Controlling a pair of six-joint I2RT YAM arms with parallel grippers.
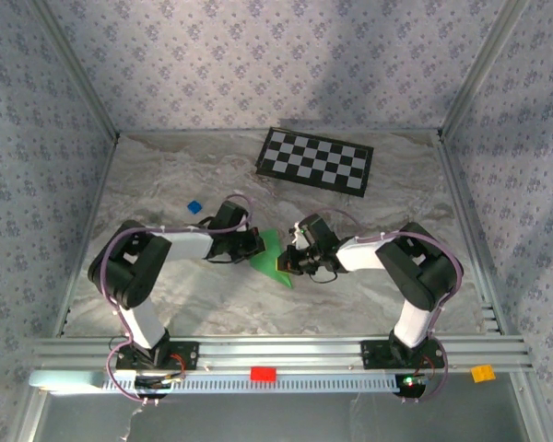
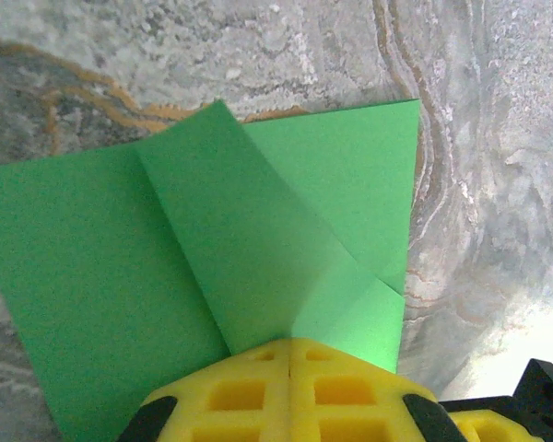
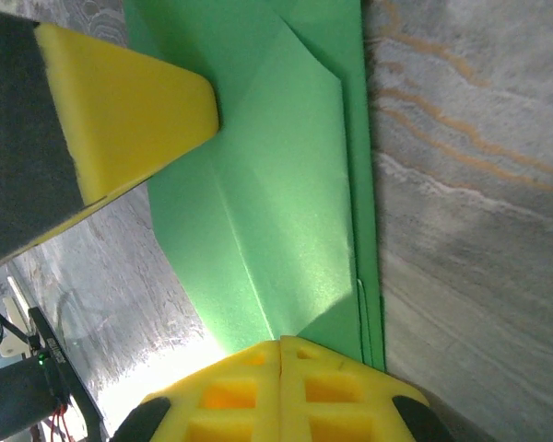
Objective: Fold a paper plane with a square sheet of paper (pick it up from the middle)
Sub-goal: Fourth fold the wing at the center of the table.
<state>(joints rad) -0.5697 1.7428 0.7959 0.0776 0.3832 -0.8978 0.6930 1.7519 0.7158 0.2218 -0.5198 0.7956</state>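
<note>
1. Here, the table (image 1: 166, 184) is a grey marbled surface, boxed in by flower-patterned walls (image 1: 258, 64) and metal corner posts (image 1: 81, 78).
2. The square sheet of paper (image 1: 272, 250), bright green and partly folded with a creased flap, lies mid-table between the two arms.
3. The left gripper (image 2: 290, 354) has its yellow fingers pressed together, tips at one edge of the sheet. The right gripper (image 3: 281, 345) is likewise closed at the opposite edge. Whether either pinches the paper I cannot tell.
4. A checkerboard (image 1: 315, 159) lies near the far wall and a tiny blue block (image 1: 194, 206) left of centre, with bare table around the sheet.
5. A red block (image 1: 263, 373) and an orange block (image 1: 482, 372) sit by the front rail (image 1: 304, 348).
</note>
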